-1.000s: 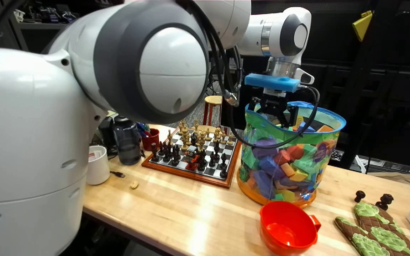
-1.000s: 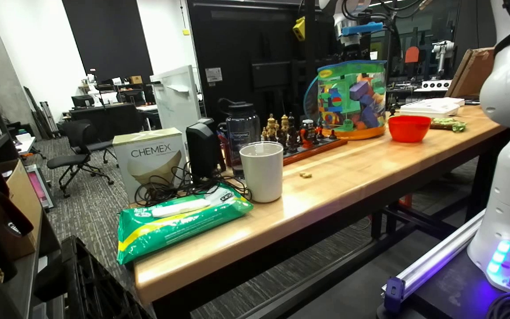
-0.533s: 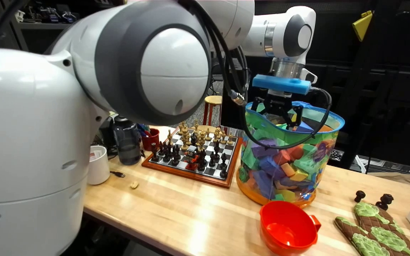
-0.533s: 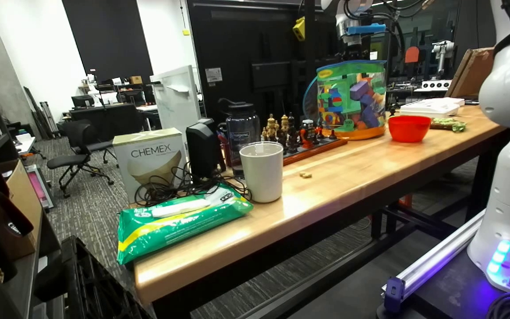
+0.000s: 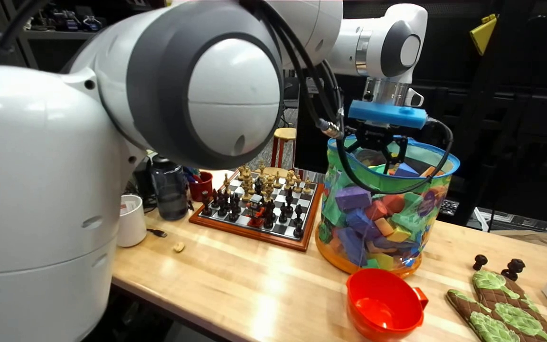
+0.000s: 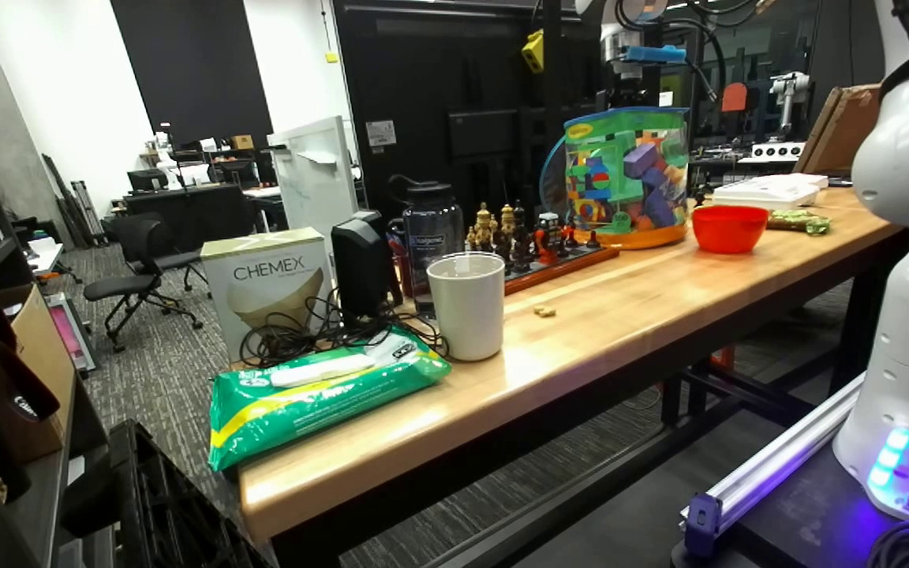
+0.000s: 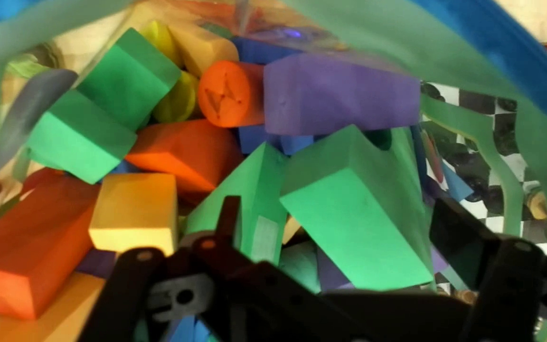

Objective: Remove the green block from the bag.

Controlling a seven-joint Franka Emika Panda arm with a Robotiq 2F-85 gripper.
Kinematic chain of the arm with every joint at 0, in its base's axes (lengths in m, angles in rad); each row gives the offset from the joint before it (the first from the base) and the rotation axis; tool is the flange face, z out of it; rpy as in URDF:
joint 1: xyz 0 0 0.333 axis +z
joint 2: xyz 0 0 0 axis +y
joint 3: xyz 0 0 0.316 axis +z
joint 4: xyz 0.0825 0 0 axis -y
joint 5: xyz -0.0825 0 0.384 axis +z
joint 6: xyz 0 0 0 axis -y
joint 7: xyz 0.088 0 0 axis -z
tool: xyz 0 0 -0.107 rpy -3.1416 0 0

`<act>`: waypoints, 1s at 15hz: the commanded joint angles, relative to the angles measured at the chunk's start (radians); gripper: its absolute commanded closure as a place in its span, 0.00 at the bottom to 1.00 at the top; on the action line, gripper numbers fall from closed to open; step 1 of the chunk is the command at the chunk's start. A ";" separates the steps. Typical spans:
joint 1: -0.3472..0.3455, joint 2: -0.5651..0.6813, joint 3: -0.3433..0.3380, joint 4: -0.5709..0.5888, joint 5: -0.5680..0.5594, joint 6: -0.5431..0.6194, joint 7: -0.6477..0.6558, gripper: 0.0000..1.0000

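Toward the left of the wrist view, inside the clear bag (image 7: 501,47), lie an orange-red block (image 7: 31,237), a small green block (image 7: 81,135) and a yellow-orange block (image 7: 133,209). Rightward comes a green wedge (image 7: 254,194), one dark finger (image 7: 230,213) of the gripper (image 7: 342,221) hanging over it. Next, also in the bag, is the large green block (image 7: 356,216), tilted and near the top; I take it for the one wanted, green neighbours aside. A purple block (image 7: 340,95) lies just beyond it. The gripper is spread wide across the large green block, holding nothing; whether the finger on the right touches it is too blurred to say. Farther right, the chessboard (image 7: 476,102) shows through the bag's wall.

It looks like foam, so it should be light and rather soft, with little slip and nothing to break; a gentle squeeze would do, a hard one would only dent it. I'd take hold across its width, near the middle of the long sides. The snag may be the green wedge: a finger must slip between the two.
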 commanded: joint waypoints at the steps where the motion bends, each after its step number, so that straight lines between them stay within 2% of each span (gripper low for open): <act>1: -0.033 0.008 0.024 0.020 0.074 -0.040 -0.097 0.00; 3: -0.038 0.014 0.025 0.023 0.093 -0.062 -0.127 0.00; 4: -0.040 0.016 0.023 0.025 0.098 -0.070 -0.131 0.20; 7: -0.051 0.021 0.021 0.032 0.108 -0.086 -0.150 0.39; 10: -0.061 0.024 0.020 0.039 0.115 -0.098 -0.159 0.65; 11: -0.064 0.024 0.019 0.042 0.119 -0.104 -0.160 0.69; 15: -0.067 0.028 0.017 0.062 0.130 -0.133 -0.148 0.76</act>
